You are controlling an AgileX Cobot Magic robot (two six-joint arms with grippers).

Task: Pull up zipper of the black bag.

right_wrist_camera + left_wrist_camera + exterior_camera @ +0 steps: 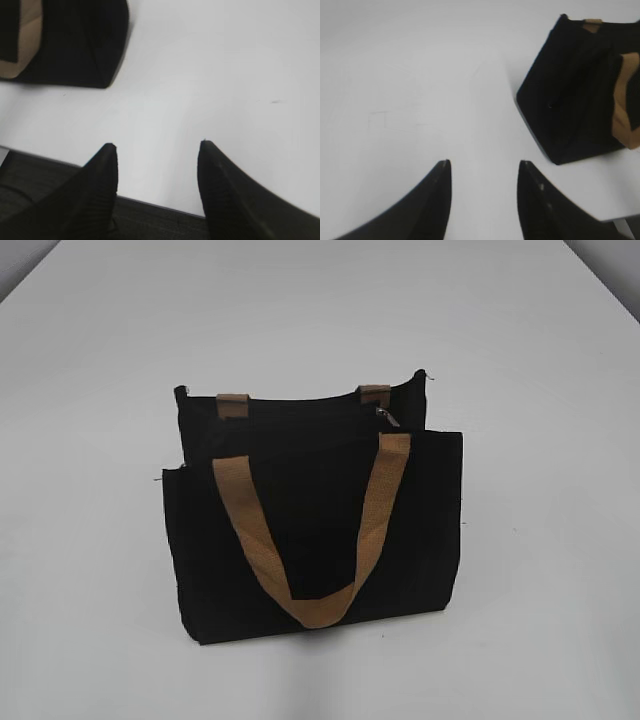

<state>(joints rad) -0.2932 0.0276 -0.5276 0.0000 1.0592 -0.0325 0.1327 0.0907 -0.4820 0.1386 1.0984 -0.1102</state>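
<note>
The black bag (310, 530) stands upright in the middle of the white table, with a tan strap (315, 540) hanging down its front. Its top looks open, and the small silver pull tab of the zipper (386, 417) sits near the top right, by the right strap end. Neither gripper shows in the exterior view. My left gripper (482, 167) is open and empty above bare table, with the bag (575, 95) to its upper right. My right gripper (157, 147) is open and empty over the table's near edge, with the bag (75, 45) to its upper left.
The white table (520, 340) stretches on all sides of the bag. Its near edge (165, 207) shows in the right wrist view, with dark floor below it. Nothing else stands on the table.
</note>
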